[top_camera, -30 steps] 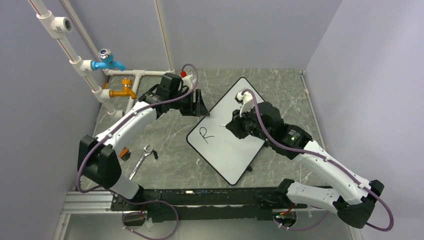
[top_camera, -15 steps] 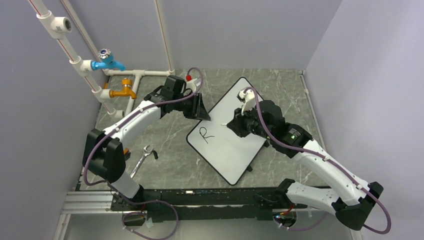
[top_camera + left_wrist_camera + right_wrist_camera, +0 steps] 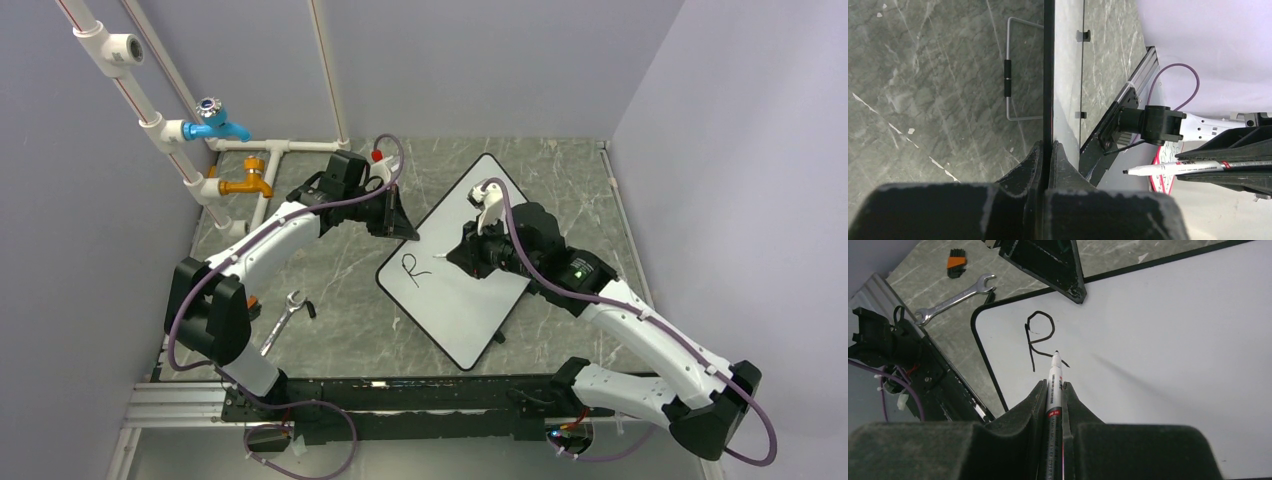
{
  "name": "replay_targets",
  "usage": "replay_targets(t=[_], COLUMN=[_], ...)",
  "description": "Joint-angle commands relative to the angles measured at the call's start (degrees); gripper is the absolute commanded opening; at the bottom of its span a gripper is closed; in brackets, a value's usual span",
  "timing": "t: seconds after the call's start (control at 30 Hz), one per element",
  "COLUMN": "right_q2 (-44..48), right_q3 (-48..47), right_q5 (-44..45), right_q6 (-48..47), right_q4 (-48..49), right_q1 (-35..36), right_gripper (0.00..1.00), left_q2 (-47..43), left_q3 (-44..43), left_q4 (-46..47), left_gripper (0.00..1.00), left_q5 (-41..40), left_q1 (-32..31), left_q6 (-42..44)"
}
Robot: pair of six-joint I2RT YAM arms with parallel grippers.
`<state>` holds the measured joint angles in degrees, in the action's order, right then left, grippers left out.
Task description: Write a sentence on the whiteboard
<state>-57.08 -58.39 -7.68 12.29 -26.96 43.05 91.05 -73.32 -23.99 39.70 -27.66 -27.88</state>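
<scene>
While the whiteboard (image 3: 470,300) on the desk (image 3: 350,300) is clamped by the left end effector (image 3: 408,232), only "R" (image 3: 1029,347) stands written. The marker (image 3: 1054,375), gripped by the right end effector (image 3: 1053,387), should be pressed lightly beside it.

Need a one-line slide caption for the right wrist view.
Right gripper holds marker tip by a lone R on the whiteboard; left gripper clamps its edge.
</scene>
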Motion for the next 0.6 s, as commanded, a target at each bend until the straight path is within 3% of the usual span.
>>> replay_targets(t=[0.0, 0.57], right_q2=[-1.01, -6.57], right_q3=[0.16, 1.34], right_q5=[-3.40, -2.76], right_q6=[-1.37, -0.04], right_q4=[5.46, 10.21], right_q1=[-0.25, -0.94], right_gripper=[0.00, 0.00], left_q2=[-0.31, -1.83], left_q3=[-0.50, -1.04], left_q4=[2.47, 2.20], left_gripper=[0.00, 0.00], left_q5=[1.25, -0.09], left_q1=[-0.45, -0.61], left_q6=[0.05, -0.60])
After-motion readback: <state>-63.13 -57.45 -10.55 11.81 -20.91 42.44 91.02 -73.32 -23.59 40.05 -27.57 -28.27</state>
